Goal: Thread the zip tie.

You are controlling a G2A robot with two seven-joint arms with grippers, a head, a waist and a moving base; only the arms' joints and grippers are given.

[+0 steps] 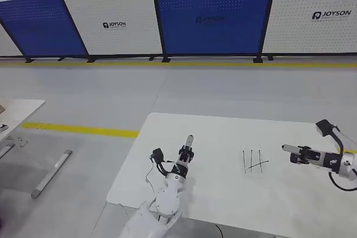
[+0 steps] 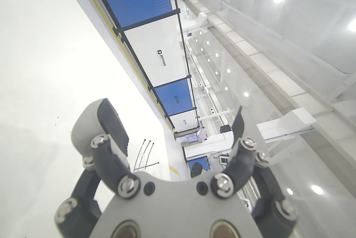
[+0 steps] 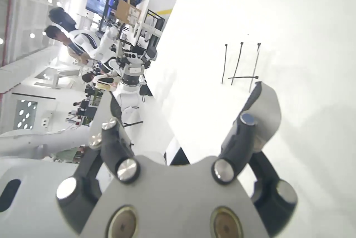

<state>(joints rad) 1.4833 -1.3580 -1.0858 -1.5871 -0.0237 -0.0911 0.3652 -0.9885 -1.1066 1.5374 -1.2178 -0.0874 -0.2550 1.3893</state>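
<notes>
Top view: four thin black plastic zip ties (image 1: 253, 161) lie on the white rectangular table (image 1: 226, 196), three side by side and one across them. They sit between the left end effector (image 1: 189, 141) and the right end effector (image 1: 285, 147), nearer the right one and touching neither.

Left wrist view: the left end effector (image 2: 172, 109) is spread wide and empty, with the zip ties (image 2: 144, 151) well beyond it on the table (image 2: 41, 55).

Right wrist view: the right end effector (image 3: 185, 93) is likewise wide and holds nothing, and the zip ties (image 3: 240, 63) lie near ahead of it. The step in hand looks like picking one tie. The tie that lies across the others is probably the best choice. A low, level pinch near its head would leave the tail free for the other arm.
</notes>
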